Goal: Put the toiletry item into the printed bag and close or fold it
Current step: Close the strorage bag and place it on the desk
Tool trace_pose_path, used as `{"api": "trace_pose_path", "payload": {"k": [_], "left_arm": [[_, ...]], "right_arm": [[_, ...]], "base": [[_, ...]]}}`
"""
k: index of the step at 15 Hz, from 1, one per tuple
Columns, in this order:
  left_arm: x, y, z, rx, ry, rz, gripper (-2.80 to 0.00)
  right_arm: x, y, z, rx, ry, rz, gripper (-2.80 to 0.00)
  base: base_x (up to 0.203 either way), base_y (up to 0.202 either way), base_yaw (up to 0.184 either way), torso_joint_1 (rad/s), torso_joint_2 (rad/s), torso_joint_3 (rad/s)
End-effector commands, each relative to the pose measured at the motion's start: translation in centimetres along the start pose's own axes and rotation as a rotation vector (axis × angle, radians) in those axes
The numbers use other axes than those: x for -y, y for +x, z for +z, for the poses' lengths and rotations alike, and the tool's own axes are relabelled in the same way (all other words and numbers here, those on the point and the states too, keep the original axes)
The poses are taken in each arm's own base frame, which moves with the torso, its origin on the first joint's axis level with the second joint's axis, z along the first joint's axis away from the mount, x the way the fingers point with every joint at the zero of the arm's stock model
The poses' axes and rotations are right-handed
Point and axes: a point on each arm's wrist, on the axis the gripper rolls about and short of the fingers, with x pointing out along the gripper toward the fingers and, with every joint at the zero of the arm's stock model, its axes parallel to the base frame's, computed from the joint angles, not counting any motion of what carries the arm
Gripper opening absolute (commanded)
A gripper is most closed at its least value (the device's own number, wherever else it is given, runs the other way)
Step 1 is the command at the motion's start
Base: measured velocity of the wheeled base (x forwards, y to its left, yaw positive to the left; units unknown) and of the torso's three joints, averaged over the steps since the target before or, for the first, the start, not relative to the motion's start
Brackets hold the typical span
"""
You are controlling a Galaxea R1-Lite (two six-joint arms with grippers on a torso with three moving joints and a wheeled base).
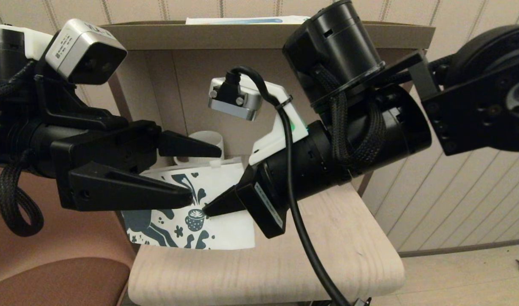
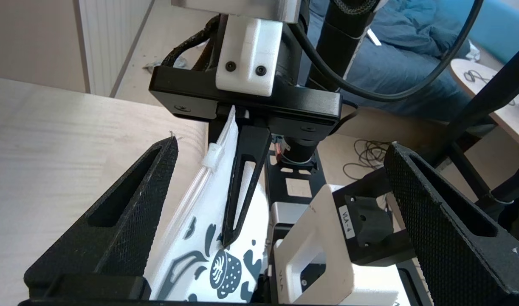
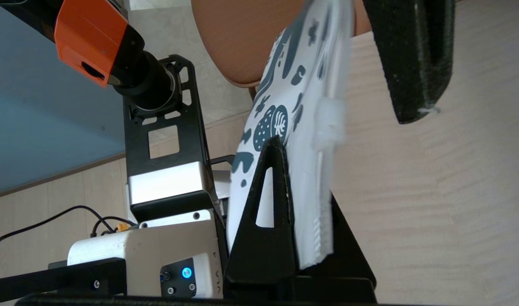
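Observation:
The printed bag, white with dark teal motifs, stands on edge over the table with its zip edge and white slider on top. My right gripper is shut on the bag's right side; in the right wrist view the bag is pinched between the right gripper fingers. My left gripper is open at the bag's upper left. In the left wrist view the bag sits between the left gripper fingers, close to one of them. The toiletry item is out of view.
A cream mug stands behind the bag. The light wooden table has a rounded front edge. A shelf above carries a white-and-blue box. A brown seat lies at the lower left.

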Motion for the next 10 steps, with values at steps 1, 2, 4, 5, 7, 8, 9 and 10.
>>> {"api": "trace_pose_path", "payload": {"k": [1,2,4,5,7,8,9,10], "left_arm": [[0.05,-0.03,0.02,0.001,0.001,-0.007,0.0],[0.05,-0.02,-0.02,0.001,0.001,-0.007,0.0],[0.06,0.01,-0.02,0.0,0.001,-0.008,0.0],[0.06,0.01,-0.02,0.0,0.001,-0.008,0.0],[0.05,0.02,-0.06,0.0,0.0,-0.007,0.0],[0.05,0.02,-0.06,0.0,0.0,-0.007,0.0],[0.04,-0.02,-0.06,0.0,0.0,-0.005,0.0],[0.1,0.0,-0.03,0.0,0.003,-0.007,0.0]], "right_arm": [[0.01,0.06,0.01,-0.001,0.001,0.005,-2.8],[0.01,0.06,0.02,-0.001,0.001,0.005,-2.8],[-0.02,0.0,0.04,0.0,0.001,0.005,-2.8],[-0.02,0.0,0.04,0.0,0.001,0.004,-2.8],[0.02,-0.04,0.06,0.002,0.001,0.003,-2.8],[0.0,-0.07,0.05,0.002,0.001,0.003,-2.8],[0.01,-0.06,0.02,0.001,0.001,0.003,-2.8],[-0.01,-0.07,-0.05,-0.002,0.003,0.004,-2.8]], "base": [[0.0,0.0,0.0,0.0,0.0,0.0],[0.0,0.0,0.0,0.0,0.0,0.0],[0.0,0.0,0.0,0.0,0.0,0.0],[0.0,0.0,0.0,0.0,0.0,0.0],[0.0,0.0,0.0,0.0,0.0,0.0],[0.0,0.0,0.0,0.0,0.0,0.0],[0.0,0.0,0.0,0.0,0.0,0.0],[0.0,0.0,0.0,0.0,0.0,0.0]]}}
